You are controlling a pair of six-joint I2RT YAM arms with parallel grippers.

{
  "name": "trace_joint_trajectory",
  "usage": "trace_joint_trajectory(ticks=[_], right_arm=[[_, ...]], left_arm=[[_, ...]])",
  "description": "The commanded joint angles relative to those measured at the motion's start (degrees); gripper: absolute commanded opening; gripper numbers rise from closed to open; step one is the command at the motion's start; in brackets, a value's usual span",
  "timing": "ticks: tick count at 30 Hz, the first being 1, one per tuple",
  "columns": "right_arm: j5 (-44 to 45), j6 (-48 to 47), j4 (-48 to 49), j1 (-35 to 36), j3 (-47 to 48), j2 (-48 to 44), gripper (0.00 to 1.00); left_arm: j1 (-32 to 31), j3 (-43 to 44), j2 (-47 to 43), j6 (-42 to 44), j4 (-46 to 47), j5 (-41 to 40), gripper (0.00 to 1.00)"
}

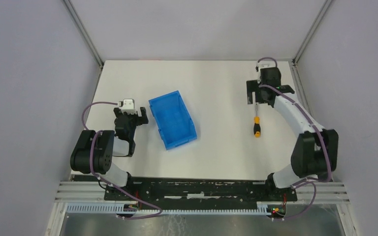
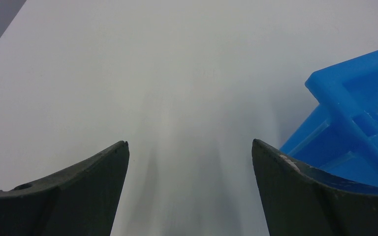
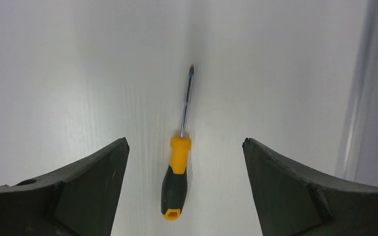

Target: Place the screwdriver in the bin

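Observation:
The screwdriver [image 1: 257, 125] lies on the white table right of centre, its orange-and-black handle toward the near edge. In the right wrist view the screwdriver [image 3: 177, 172] lies between my spread fingers, shaft pointing away. My right gripper [image 1: 268, 93] hovers over the shaft's far end, open and empty; it also shows in the right wrist view [image 3: 186, 139]. The blue bin [image 1: 173, 119] stands left of centre, skewed, and looks empty. My left gripper [image 1: 130, 117] is open and empty just left of the bin. In the left wrist view [image 2: 189, 142] the bin's corner [image 2: 354, 123] sits beside the right finger.
Grey enclosure walls [image 1: 34, 98] with metal corner posts close in the table on three sides. The right wall's base [image 3: 369, 98] runs close to my right gripper. A metal rail [image 1: 202, 189] carries the arm bases at the near edge.

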Motion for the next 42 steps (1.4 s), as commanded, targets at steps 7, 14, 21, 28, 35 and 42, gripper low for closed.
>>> trace_joint_trajectory(ticks=[7, 14, 21, 28, 35, 42], right_arm=[[-4.72, 2.53, 4.67, -1.22, -12.66, 15.37, 0.62], [-4.1, 1.53, -5.17, -1.17, -6.13, 12.4, 0.0], [-2.7, 1.11, -26.24, -0.88, 12.95, 4.05, 0.0], [-3.21, 6.49, -24.07, 5.73, 17.19, 3.72, 0.0], [-2.85, 9.47, -11.69, 35.28, 32.93, 14.88, 0.0], [-3.17, 1.99, 2.99, 43.34, 29.25, 24.01, 0.0]], left_arm=[[0.31, -0.13, -1.25, -1.92, 1.26, 0.43, 1.0], [0.31, -0.13, -1.3, -1.93, 1.26, 0.37, 1.0], [0.29, -0.05, -1.2, -1.92, 1.19, 0.46, 1.0], [0.31, -0.13, -1.21, -1.92, 1.26, 0.44, 1.0], [0.31, -0.13, -1.28, -1.92, 1.26, 0.42, 1.0], [0.3, -0.13, -1.29, -1.92, 1.26, 0.48, 1.0]])
